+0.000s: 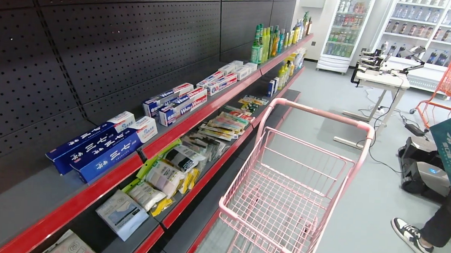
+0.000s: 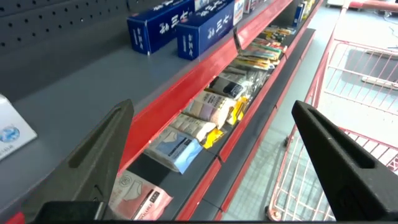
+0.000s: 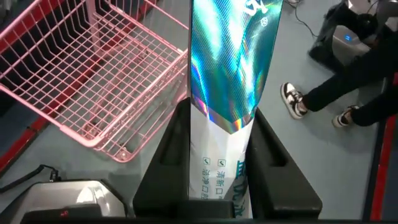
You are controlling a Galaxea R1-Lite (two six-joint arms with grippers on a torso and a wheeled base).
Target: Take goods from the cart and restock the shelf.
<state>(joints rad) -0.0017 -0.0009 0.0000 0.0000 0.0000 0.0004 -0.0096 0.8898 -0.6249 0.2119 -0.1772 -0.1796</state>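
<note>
My right gripper (image 3: 225, 146) is clamped on one end of the teal box (image 3: 233, 62), out past the cart's (image 1: 325, 113) right rim — I'd judge it light, stiff, slick card — while my left gripper (image 2: 212, 109) gapes wide over the shelf (image 2: 74, 87).

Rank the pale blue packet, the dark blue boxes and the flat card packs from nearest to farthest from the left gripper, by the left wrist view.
From the left gripper, jaws open:
1. Pale blue packet, lower shelf, just ahead.
2. Dark blue boxes, upper shelf, farther along.
3. Flat card packs, lower shelf, beyond the boxes.
</note>
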